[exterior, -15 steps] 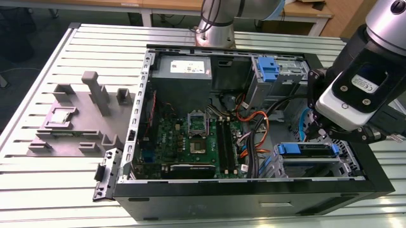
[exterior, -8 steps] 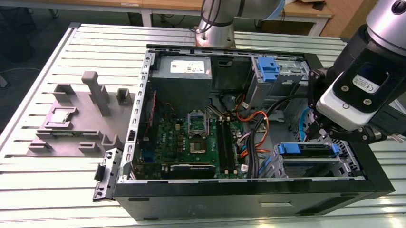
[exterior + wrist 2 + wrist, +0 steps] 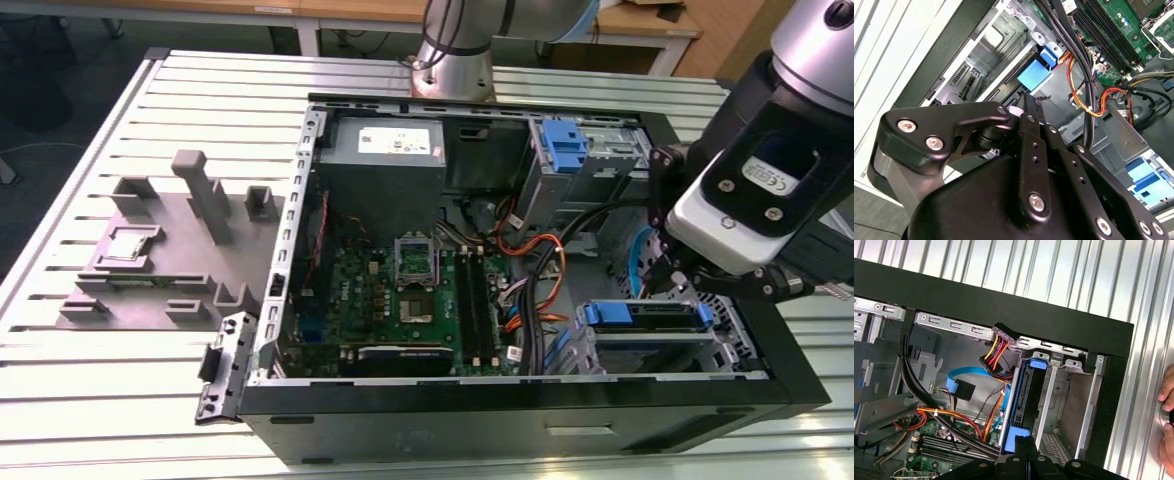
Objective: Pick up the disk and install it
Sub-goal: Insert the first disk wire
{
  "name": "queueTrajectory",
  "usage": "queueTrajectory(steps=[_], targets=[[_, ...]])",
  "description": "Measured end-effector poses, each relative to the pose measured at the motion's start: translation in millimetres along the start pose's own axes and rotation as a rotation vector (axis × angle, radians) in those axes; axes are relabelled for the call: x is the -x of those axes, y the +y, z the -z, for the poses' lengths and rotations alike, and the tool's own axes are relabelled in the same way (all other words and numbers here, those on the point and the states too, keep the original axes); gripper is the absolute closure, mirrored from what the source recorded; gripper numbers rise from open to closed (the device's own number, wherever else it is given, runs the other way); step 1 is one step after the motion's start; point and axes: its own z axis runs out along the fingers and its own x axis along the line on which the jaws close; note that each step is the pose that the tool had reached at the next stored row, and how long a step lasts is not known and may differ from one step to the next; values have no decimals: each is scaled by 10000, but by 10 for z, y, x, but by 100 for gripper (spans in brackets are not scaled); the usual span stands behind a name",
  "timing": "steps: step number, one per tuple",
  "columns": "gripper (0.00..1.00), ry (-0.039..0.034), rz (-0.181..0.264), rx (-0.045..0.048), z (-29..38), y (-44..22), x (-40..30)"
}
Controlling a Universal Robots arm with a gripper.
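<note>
A slatted metal table carries an open black computer case, lying on its side across the middle of the table. My arm reaches over the case's edge on the exterior view's right.

Inside the case, a green motherboard covers the floor. A grey power-supply box sits against the far wall. A blue latch sits on top of the metal drive cage in the far corner on the exterior view's right. Orange and black cables run between the board and the drive bays. A grey fixture plate lies on the table beside the case, toward the exterior view's left edge.

The disk, framed in its blue bracket, sits in the metal drive bay at the case's near corner on the exterior view's right. In the first wrist view the disk stands on edge in its slot just inside the case wall. Its blue tab shows in the second wrist view.

My gripper hangs just above that bay. In both wrist views its fingers are drawn narrow, tips together, right beside the disk's blue tab, with nothing between them.

A person's hand rests on the table outside the case.
</note>
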Motion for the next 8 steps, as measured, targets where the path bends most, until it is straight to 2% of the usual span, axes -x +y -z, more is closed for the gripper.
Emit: queueTrajectory(steps=[8], targets=[[90,2,19,11,59,1,1]])
